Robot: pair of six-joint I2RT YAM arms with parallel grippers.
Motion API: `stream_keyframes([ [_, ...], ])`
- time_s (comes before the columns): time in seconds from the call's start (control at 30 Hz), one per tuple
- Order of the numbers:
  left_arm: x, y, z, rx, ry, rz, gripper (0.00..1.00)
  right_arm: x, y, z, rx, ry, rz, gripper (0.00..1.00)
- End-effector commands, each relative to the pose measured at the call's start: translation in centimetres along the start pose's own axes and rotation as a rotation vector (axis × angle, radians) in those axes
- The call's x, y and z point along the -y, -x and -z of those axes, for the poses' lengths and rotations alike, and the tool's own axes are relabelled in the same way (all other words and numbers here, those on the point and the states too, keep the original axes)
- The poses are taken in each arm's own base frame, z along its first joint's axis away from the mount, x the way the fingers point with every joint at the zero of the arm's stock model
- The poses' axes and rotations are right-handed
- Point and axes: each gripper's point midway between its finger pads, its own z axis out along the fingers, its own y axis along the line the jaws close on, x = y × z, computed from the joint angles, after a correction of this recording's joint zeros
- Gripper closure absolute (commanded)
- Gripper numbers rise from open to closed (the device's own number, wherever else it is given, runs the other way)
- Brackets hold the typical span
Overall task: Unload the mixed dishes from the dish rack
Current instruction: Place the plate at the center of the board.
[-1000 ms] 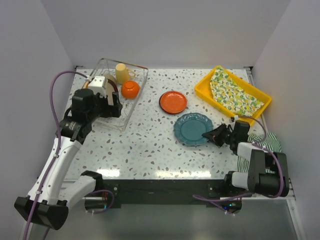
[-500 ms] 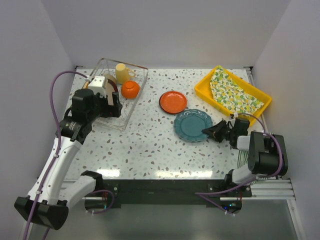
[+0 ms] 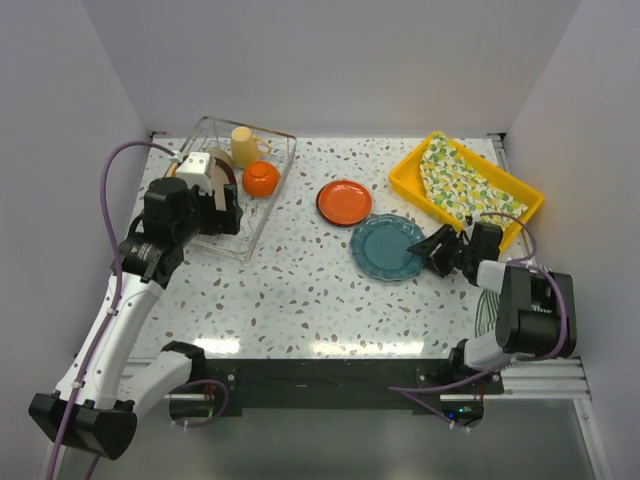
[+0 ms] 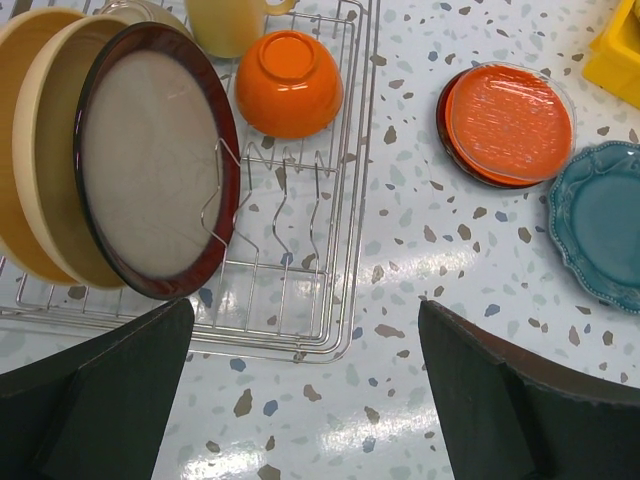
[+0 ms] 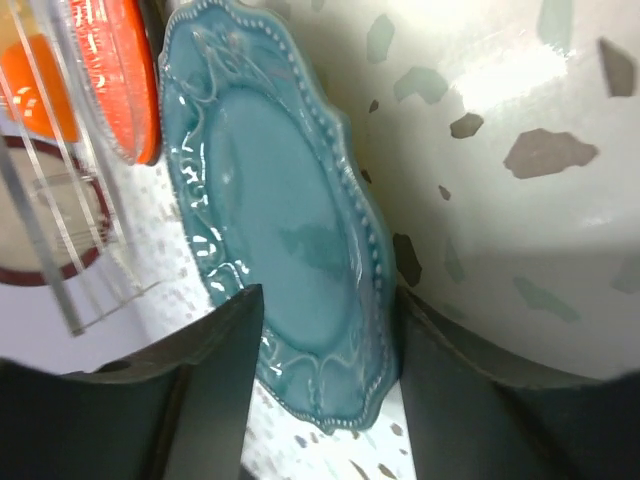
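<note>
The dish rack [image 3: 262, 222] [image 4: 330, 300] stands at the back left. It holds a dark brown plate with a cream face [image 4: 150, 165], tan plates [image 4: 40, 170], an orange bowl [image 3: 261, 178] [image 4: 288, 82] and a cream mug [image 3: 243, 145]. An orange plate [image 3: 345, 203] [image 4: 508, 122] and a teal plate [image 3: 385, 247] [image 5: 280, 230] lie on the table. My left gripper [image 3: 212, 207] [image 4: 300, 400] hangs open over the rack's near edge. My right gripper [image 3: 432, 246] [image 5: 325, 390] is open, its fingers either side of the teal plate's right rim.
A yellow tray [image 3: 410, 178] with a lemon-print cloth [image 3: 465, 185] sits at the back right, just behind my right arm. A striped towel [image 3: 488, 312] lies at the table's right edge.
My right gripper has gone from shut on the teal plate's rim to open, after carrying the plate slightly back. The left arm has stayed still.
</note>
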Motion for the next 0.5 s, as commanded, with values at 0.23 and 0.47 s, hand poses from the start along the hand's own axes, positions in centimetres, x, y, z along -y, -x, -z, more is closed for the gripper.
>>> stream_keyframes([
  [0.23, -0.7, 2.1, 0.3, 0.046, 0.04, -0.038, 0.0, 2.2, 0.7, 4.8, 0.088, -0.29, 0.12, 0.08],
  [0.47, -1.6, 2.4, -0.2, 0.038, 0.094, -0.038, 0.0, -0.7, 0.8, 6.7, 0.149, -0.27, 0.234, 0.02],
])
